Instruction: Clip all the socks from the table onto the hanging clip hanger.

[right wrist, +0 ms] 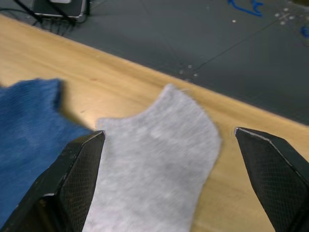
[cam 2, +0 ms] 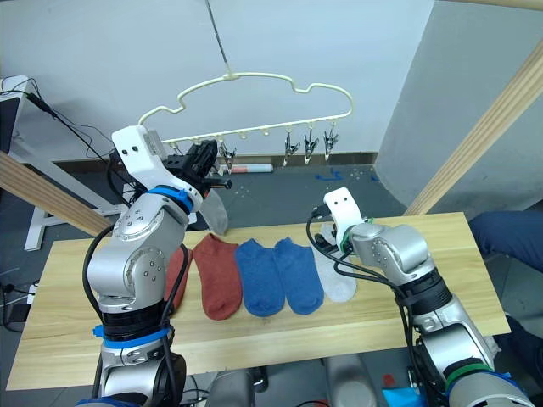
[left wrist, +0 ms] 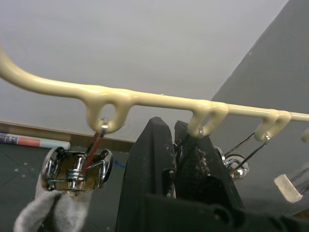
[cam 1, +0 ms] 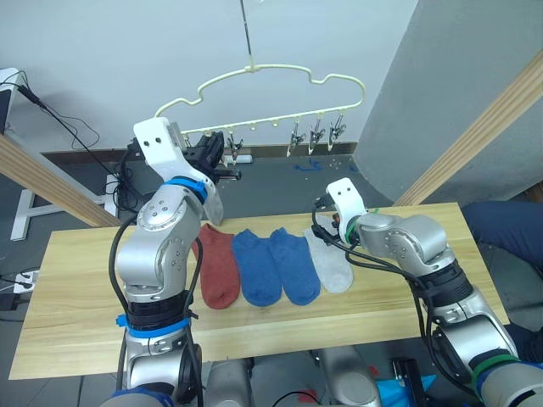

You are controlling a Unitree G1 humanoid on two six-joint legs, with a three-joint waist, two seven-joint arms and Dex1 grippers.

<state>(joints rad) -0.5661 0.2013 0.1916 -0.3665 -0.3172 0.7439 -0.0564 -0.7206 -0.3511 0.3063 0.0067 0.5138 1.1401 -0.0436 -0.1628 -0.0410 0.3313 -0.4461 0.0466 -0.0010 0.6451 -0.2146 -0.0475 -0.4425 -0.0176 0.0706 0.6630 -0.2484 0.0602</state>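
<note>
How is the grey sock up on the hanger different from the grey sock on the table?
The hung grey sock dangles from a metal clip on the hanger; the table grey sock lies flat on the table. The hung one is beside the left gripper; the flat one lies under the open right gripper, next to a blue sock. Both are light grey.

Bare table on both sides of the socks; slanted beams flanking the hanger

Rust-red fabric socks: two
Blue fabric socks: two
Light grey fabric socks: two, one hanging clipped
</note>
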